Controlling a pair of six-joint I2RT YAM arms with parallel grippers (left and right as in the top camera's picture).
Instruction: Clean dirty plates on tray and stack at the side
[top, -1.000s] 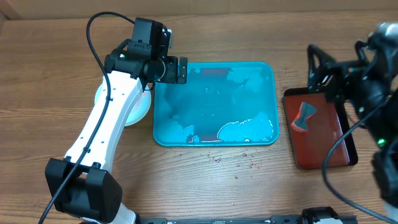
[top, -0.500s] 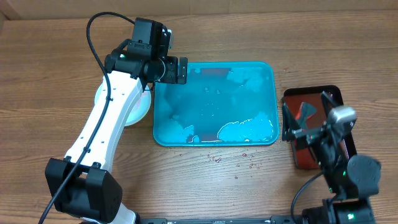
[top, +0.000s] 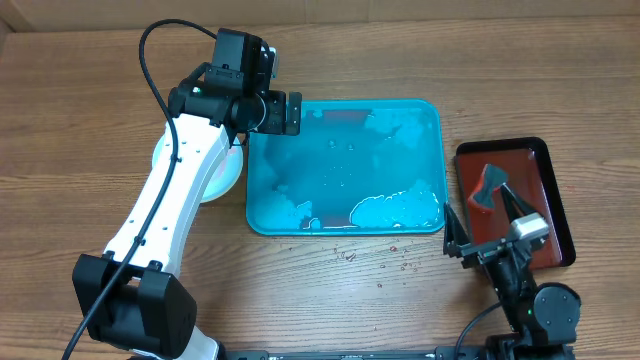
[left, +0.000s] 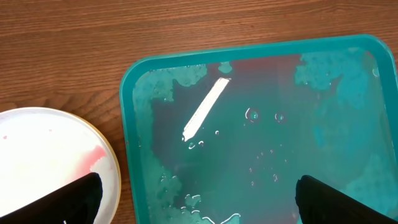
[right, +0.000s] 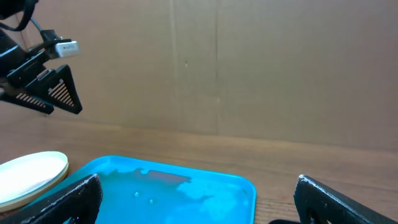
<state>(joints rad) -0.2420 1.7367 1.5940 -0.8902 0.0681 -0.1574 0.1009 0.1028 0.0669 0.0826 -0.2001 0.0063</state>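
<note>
The teal tray (top: 345, 205) lies mid-table with a wet film, foam and a reddish tint; no plate lies on it. The plates (top: 222, 178) sit stacked on the table left of the tray, mostly hidden under my left arm; the top one is white with a red smear in the left wrist view (left: 50, 155). My left gripper (top: 287, 112) is open and empty above the tray's far left corner (left: 199, 208). My right gripper (top: 480, 222) is open and empty, raised well above the table at the tray's front right, facing across the tray (right: 199, 208).
A dark red-brown tray (top: 540, 190) stands right of the teal tray with a small grey-blue wiper (top: 487, 186) on it. Water drops (top: 385, 265) spot the wood in front of the teal tray. A cardboard wall (right: 217, 68) stands behind the table.
My right arm has swung from the far right down to the front right of the table, beside the red-brown tray. The left arm, plates and teal tray have not moved.
</note>
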